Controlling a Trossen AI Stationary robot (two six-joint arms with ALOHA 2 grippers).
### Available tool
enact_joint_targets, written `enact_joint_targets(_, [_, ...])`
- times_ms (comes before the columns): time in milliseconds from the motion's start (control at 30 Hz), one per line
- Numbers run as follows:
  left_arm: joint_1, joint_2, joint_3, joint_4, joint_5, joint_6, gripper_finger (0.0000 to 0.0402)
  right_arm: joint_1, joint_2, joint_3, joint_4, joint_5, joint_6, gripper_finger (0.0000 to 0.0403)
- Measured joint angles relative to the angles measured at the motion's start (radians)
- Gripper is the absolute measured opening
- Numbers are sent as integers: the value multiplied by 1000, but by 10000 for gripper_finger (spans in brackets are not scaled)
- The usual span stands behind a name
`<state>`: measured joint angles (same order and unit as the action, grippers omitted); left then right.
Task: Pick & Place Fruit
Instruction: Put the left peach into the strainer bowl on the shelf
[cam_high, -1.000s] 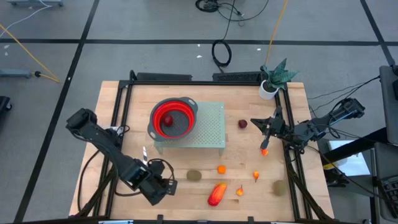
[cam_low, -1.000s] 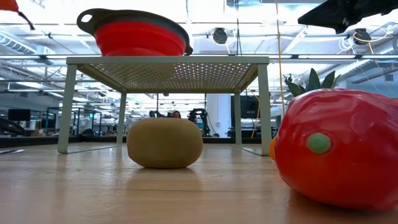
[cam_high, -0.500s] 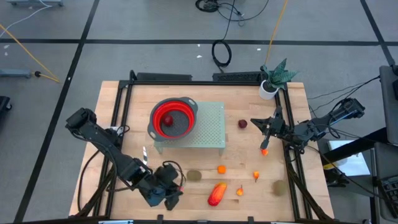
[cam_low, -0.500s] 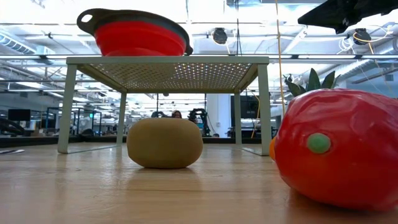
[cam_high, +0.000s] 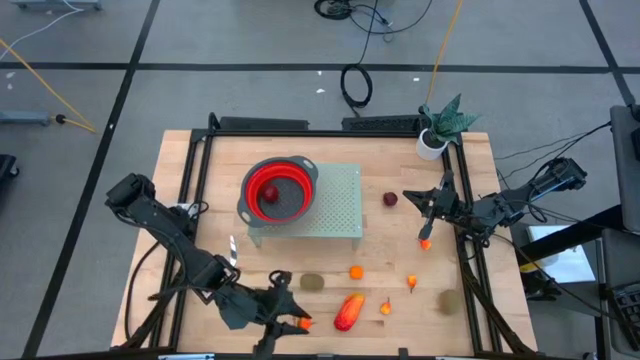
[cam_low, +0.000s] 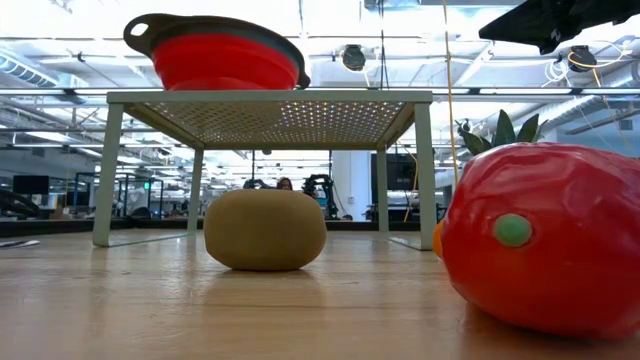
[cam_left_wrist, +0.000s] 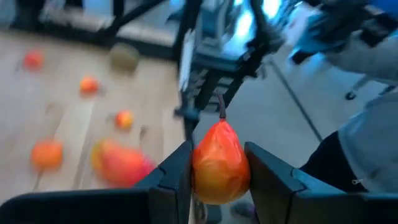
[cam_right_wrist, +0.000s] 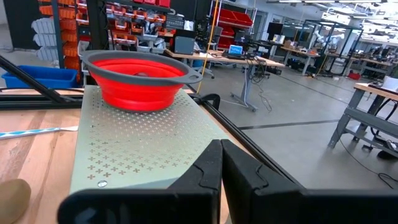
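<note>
red bowl (cam_high: 275, 190), seemingly orange-red pear (cam_left_wrist: 219, 163)

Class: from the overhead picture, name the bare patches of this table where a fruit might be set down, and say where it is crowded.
Bare wood lies left of the perforated stand, between the red bowl and the table's left edge, and behind the stand toward the potted plant. The near strip is crowded: the brown oval, orange pieces, the elongated red-orange piece and the left gripper holding a pear.

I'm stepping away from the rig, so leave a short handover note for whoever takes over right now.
Left gripper: shut on a small orange pear, near the table's front edge.
Right gripper: shut, empty, waiting at the right edge, facing the rack.
Done: one red fruit sits in the red bowl on the perforated rack.
Left: the pear, plus loose fruit on the table, including the big red-orange piece and the brown oval.
</note>
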<state>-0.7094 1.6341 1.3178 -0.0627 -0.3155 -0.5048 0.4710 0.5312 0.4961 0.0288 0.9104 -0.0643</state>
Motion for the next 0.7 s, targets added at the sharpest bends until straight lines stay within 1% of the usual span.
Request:
enact_joint_targets(267, [-7,0,0,278,0,250,124,0,0,0,0,0,0,0])
enact_joint_targets(467, [-7,0,0,471,-1,363,124,0,0,0,0,0,0,0])
enact_joint_targets(700, [-7,0,0,698,-1,451,124,0,0,0,0,0,0,0])
